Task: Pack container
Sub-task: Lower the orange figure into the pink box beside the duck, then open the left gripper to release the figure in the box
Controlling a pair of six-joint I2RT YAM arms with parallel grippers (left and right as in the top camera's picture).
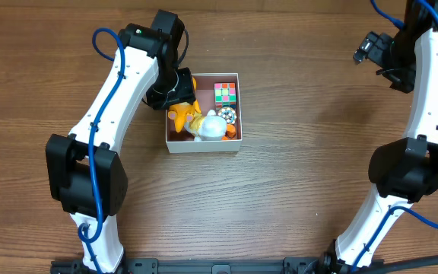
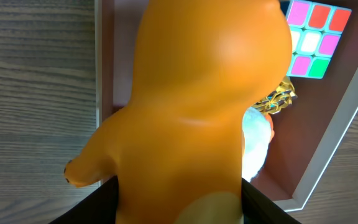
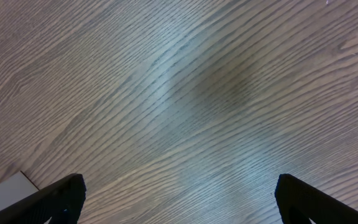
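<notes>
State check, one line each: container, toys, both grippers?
container, open-topped, toys inside
orange toy, at container's left side, flanked by left gripper
colour cube, flat in container's far-right corner
white toy, in container beside orange toy
left gripper, fingers either side of orange toy, grip unclear
right gripper, open, empty, above bare table

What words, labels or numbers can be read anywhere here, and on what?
None can be read. The container, the orange toy and the colour cube show no writing. The small round patterned item is too small to tell.
</notes>
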